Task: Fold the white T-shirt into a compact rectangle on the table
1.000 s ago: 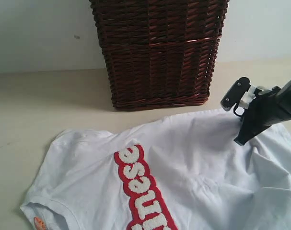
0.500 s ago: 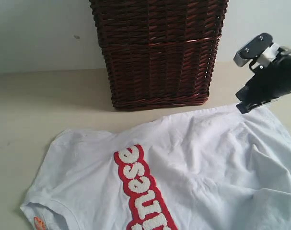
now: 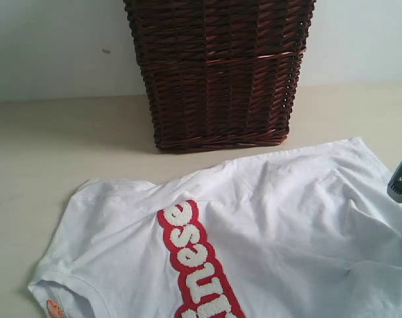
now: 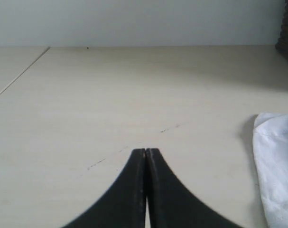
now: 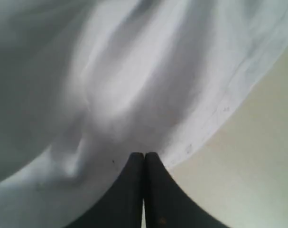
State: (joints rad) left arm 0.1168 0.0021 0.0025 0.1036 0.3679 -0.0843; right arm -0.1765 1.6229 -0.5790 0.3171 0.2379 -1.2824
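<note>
Wrinkled white cotton T-shirt (image 3: 280,218) with red-outlined lettering lies unfolded on the pale beige table (image 3: 68,139) before the dark brown wicker basket (image 3: 217,73); the black left gripper (image 4: 145,151) over bare table and the black right gripper (image 5: 144,154) over the hem both show fingers pressed together on nothing, so descending thus would likely bunch the cloth rather than grasp it.

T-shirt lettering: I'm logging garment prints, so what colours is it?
Fuzzy white letters outlined in red, clearest in the exterior view.
</note>
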